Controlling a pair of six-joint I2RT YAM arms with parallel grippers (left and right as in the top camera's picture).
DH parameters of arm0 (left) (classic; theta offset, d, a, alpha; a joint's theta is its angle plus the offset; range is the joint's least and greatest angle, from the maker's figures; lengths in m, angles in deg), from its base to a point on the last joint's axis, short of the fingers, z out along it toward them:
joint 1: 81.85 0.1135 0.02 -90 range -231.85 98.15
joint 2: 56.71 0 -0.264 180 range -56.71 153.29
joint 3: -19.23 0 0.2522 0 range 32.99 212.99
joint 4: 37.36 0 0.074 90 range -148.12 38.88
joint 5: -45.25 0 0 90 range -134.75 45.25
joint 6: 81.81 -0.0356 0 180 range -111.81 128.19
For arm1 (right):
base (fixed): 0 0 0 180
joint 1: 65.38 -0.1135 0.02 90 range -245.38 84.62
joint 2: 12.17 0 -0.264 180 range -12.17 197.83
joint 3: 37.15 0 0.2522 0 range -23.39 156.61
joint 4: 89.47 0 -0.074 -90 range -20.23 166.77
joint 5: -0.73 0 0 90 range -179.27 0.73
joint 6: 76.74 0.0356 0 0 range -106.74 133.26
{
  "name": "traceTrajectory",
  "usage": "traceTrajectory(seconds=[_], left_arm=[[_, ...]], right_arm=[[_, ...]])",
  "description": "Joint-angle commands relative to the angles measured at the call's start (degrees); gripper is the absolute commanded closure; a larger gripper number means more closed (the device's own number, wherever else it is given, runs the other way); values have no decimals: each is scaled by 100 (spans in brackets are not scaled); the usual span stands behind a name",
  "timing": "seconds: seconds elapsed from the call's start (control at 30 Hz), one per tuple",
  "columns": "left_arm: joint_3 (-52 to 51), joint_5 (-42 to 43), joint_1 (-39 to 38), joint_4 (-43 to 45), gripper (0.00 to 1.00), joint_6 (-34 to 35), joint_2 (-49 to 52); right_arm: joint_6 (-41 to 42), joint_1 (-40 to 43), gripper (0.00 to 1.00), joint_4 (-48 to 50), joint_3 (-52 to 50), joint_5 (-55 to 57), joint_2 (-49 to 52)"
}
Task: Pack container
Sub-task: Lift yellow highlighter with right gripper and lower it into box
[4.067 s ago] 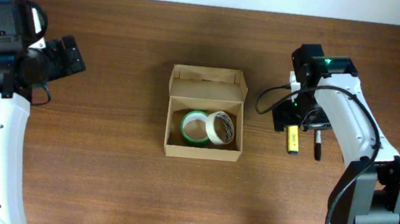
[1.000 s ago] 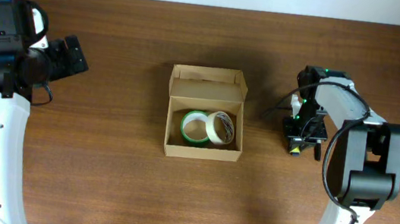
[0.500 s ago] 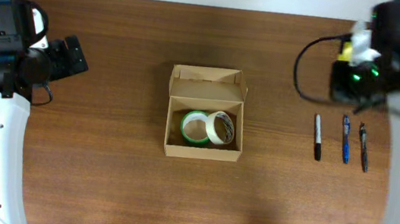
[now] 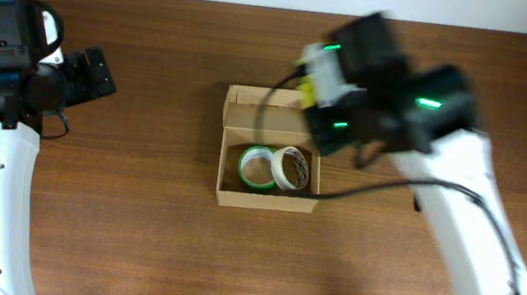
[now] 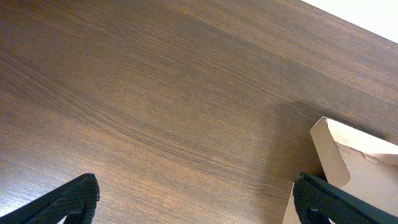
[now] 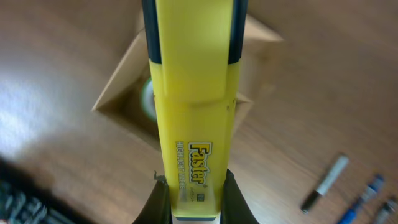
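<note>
R gripper [image 6: 193,208] is closed on a yellow highlighter [image 6: 193,93], pinched near one end, with the body running lengthwise up the wrist cam view. Grip looks centred, no skew seen. L gripper [image 5: 199,202] is spread wide w/ nothing in it, off the container's left side. Container [image 4: 222,168] sits mid-worktop [image 4: 131,242], flap lid [image 4: 267,116] folded back on the far side. R arm is over its far-right corner but blurred in overhead, and still well above the box. Step in hand, as I judge it: get the highlighter into the box. Green tape roll [image 4: 257,167] and cream tape roll [image 4: 290,168] lie inside, touching, and take most of the floor. I'd bring the highlighter down level, parallel to the hinge wall, and release low so it neither bounces off a roll nor catches the lid. Materials: highlighter is smooth hard plastic, flattish section, dark side strips, "Faster" printed. Box is matte tan cardboard w/ thin walls, likely to shift if nudged. Worktop is dark wood grain. A marker [image 6: 324,184] and a blue pen [image 6: 362,198] lie on it, well apart from the box.
</note>
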Motion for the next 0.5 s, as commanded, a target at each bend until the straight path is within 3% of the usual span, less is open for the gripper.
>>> traceTrajectory(seconds=[0.0, 0.2, 0.47], left_arm=[[0, 42, 28, 0, 1, -109, -13], [0, 42, 26, 0, 1, -109, -13], [0, 42, 28, 0, 1, -107, -13]], right_arm=[[-101, -446, 96, -31, -13, -98, 614], [-275, -866, 96, 2, -13, -238, 1700], [-527, -868, 96, 92, -291, -341, 2371]])
